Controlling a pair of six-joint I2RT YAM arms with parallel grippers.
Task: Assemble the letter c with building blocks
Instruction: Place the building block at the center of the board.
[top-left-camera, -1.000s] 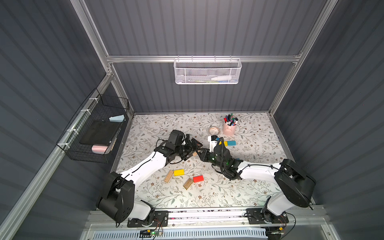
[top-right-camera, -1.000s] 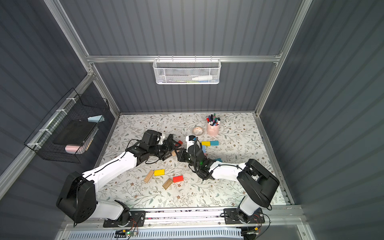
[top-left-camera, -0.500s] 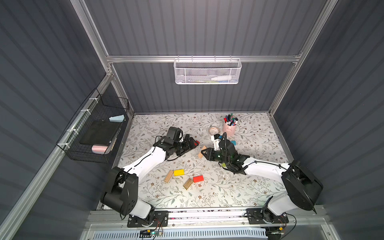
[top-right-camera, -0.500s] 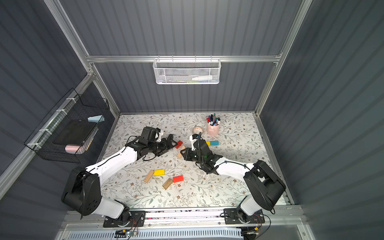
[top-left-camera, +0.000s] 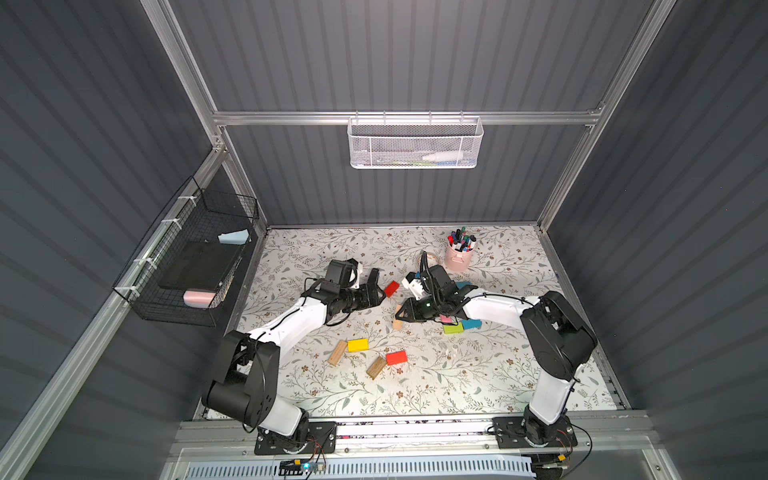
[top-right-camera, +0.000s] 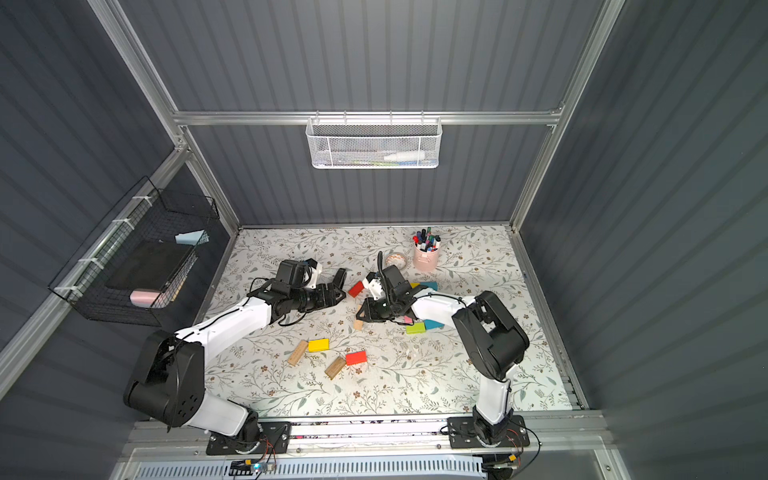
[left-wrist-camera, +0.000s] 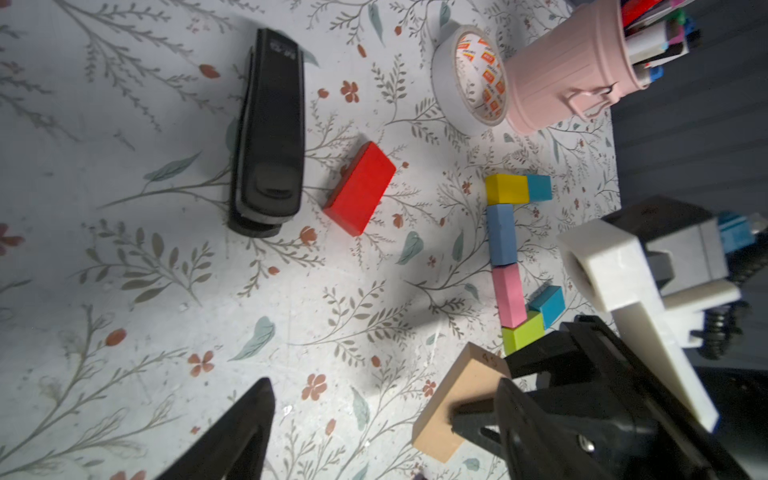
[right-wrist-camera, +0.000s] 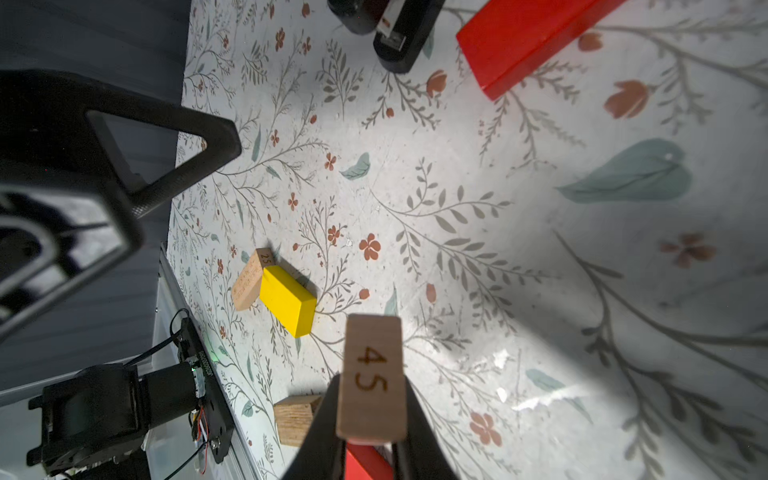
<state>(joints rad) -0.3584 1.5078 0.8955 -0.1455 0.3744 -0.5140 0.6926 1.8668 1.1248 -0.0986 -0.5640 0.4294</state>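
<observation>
Right wrist view: a wooden block (right-wrist-camera: 371, 376) sits pinched between the right jaws. Left jaws, wide and empty, have backed away; placement likely follows.

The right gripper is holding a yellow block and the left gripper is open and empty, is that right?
No. The right gripper is holding a plain wooden block marked 45, not a yellow one, as the right wrist view shows. The left gripper is open and empty.

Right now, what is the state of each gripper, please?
Left gripper: open, holding nothing.
Right gripper: closed on the wood block marked 45.
</observation>
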